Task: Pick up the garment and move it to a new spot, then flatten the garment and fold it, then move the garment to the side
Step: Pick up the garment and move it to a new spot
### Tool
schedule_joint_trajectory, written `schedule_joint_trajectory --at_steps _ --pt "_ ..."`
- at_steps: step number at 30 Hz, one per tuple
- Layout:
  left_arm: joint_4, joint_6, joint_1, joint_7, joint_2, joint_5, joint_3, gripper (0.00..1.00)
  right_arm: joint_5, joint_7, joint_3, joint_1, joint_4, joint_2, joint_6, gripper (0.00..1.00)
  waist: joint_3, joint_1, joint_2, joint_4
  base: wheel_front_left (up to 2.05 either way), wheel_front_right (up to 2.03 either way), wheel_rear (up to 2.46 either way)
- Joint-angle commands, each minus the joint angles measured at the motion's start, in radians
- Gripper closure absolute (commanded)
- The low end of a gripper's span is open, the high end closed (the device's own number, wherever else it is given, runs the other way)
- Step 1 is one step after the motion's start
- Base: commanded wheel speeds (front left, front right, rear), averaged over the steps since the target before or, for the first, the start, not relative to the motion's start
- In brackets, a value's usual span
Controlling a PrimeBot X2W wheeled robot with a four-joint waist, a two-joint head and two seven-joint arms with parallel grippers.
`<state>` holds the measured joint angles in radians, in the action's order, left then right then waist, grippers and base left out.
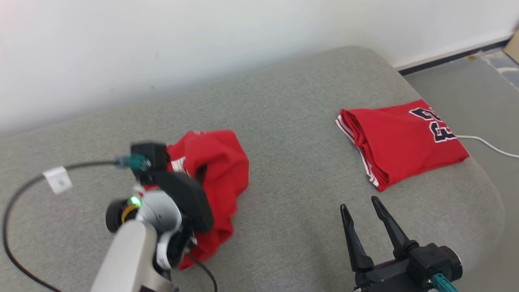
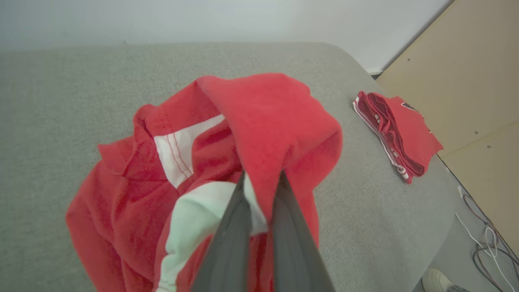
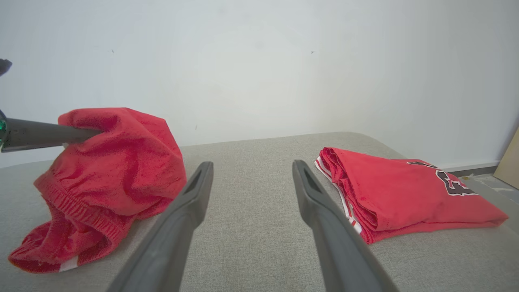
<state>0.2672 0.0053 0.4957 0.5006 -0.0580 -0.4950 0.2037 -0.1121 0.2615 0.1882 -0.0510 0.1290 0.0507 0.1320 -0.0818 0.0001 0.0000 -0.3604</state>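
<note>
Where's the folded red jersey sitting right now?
In the head view the folded red jersey lies at the grey cushion's right end, beyond the open right gripper, well apart from the crumpled garment pinched in the left gripper.

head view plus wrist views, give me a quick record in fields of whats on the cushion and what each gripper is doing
surface: grey cushion
task garment: crumpled red garment, on the robot's left, top fold raised, lower part resting on the cushion
other item: folded red jersey, on the right near the cushion's edge, dark number on it
left gripper: shut on the crumpled red garment
right gripper: open, holding nothing, over bare cushion between the two garments
fold stage: not yet flattened
</note>
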Motion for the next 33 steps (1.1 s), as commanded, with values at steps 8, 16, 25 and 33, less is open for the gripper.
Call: schedule_joint_trajectory --at_steps 8,16,25,33 --pt "0.233 0.053 -0.039 -0.192 0.006 0.033 0.059 0.22 -0.011 0.005 0.002 0.002 -0.003 -0.001 -0.003 0.00 -0.028 -0.0001 0.0000 -0.030 0.00 0.00 0.00" --pt "0.269 0.003 -0.015 -0.346 0.005 0.054 0.111 0.00 0.015 0.005 -0.053 0.026 -0.010 0.000 -0.003 0.00 -0.010 -0.0001 0.0000 0.059 0.00 0.00 0.00" --pt "0.163 0.018 -0.156 -0.720 -0.013 0.096 0.077 0.00 0.030 0.005 -0.113 0.068 -0.012 0.000 -0.003 0.00 0.036 -0.0001 0.0000 0.188 0.00 0.00 0.00" --pt "-0.062 0.007 -0.338 -0.765 -0.024 0.181 -0.009 0.00 0.039 0.005 -0.131 0.088 -0.003 0.000 -0.003 0.00 0.067 -0.0001 0.0000 0.266 0.00 0.00 0.00"
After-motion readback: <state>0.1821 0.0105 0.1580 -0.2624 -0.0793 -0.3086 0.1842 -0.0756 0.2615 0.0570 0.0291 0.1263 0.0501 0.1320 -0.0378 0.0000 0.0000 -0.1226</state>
